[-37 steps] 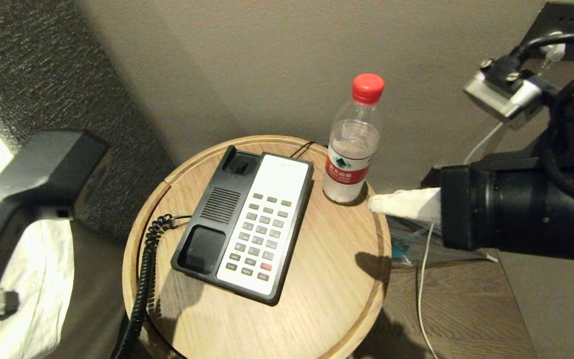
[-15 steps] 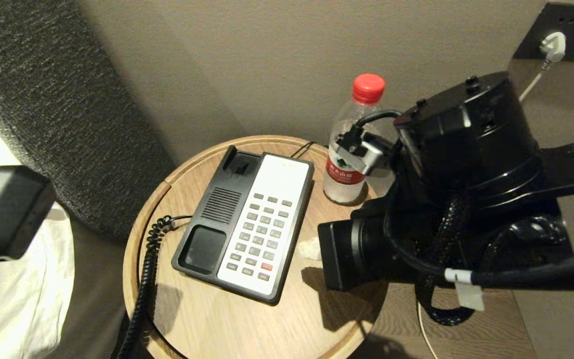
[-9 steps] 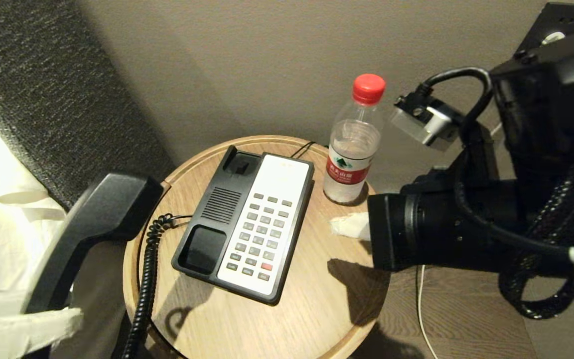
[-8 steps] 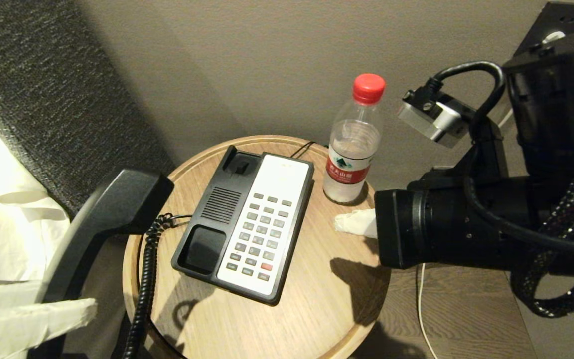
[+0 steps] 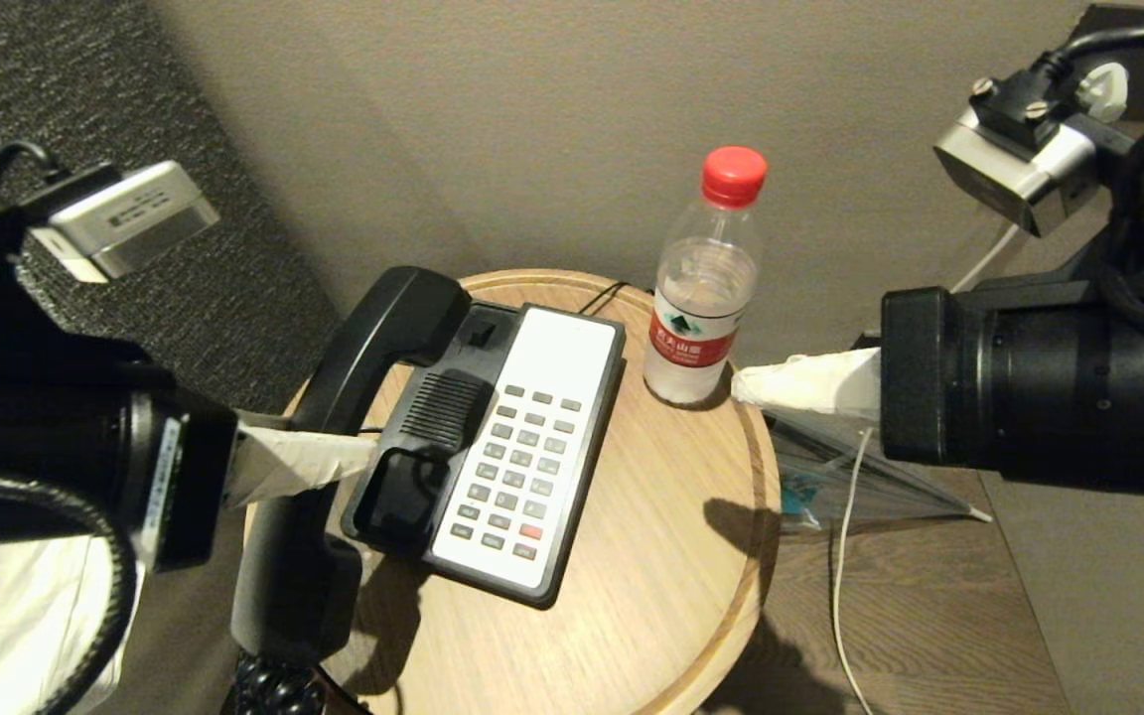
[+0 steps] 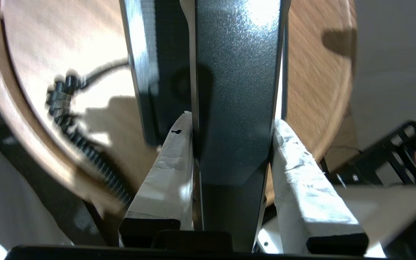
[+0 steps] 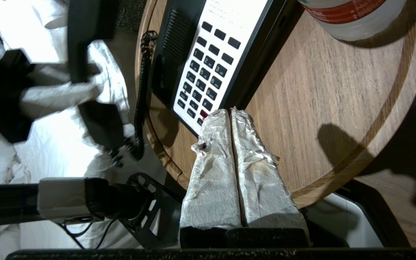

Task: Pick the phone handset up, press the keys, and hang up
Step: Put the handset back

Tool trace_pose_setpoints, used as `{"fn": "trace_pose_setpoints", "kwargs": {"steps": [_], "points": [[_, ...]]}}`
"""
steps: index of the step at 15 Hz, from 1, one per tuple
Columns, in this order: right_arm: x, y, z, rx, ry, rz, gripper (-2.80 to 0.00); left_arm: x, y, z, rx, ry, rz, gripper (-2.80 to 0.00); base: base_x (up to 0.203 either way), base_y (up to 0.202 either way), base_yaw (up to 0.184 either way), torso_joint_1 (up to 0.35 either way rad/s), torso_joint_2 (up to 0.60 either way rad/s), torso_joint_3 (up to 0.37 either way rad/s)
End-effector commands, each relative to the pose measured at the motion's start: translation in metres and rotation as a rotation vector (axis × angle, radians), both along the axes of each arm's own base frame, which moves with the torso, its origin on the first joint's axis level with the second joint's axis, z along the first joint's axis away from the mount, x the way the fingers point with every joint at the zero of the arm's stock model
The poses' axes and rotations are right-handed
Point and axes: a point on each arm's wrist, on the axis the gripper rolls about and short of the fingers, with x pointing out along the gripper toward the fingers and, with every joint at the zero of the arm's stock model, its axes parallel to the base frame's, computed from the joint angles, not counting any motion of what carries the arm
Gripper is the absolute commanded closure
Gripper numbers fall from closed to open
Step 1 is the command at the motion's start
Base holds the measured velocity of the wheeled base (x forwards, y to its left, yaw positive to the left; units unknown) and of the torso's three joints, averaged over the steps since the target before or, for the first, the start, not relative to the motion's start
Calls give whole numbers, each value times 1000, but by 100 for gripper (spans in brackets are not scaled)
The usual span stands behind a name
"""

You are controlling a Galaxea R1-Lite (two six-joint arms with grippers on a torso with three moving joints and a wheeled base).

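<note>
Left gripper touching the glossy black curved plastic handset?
Touching. The left wrist view shows both white-wrapped fingers of the left gripper pressed flat against the glossy black curved plastic handset.

- We see the handset [image 5: 354, 397] only in part: the left gripper [image 6: 231, 121] covers its middle in the head view, and both its ends run off the left wrist picture.
- The coiled cord [image 5: 274, 685] is cut off at the near edge.
- The round table [image 5: 651, 596] loses its near rim there too.
- Key labels on the phone base [image 5: 522, 447] are too small for us to read in the head view.
</note>
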Motion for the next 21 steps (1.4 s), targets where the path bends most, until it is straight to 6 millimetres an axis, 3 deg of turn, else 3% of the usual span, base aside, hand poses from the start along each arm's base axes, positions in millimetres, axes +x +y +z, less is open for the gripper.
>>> {"fn": "trace_pose_setpoints", "kwargs": {"steps": [1,5,9,21], "points": [[-5,-6,4,17,-7,0,0,30,-16,-10,46,62,21,0,0,0,0,0,0,0],[-12,-16,-1,23,9,-5,0,49,-21,-17,74,84,46,0,0,0,0,0,0,0],[-17,-23,-4,33,22,-12,0,72,-22,-7,71,56,85,0,0,0,0,0,0,0],[-18,-23,-4,43,33,-16,0,77,-25,-15,111,107,81,0,0,0,0,0,0,0]]}}
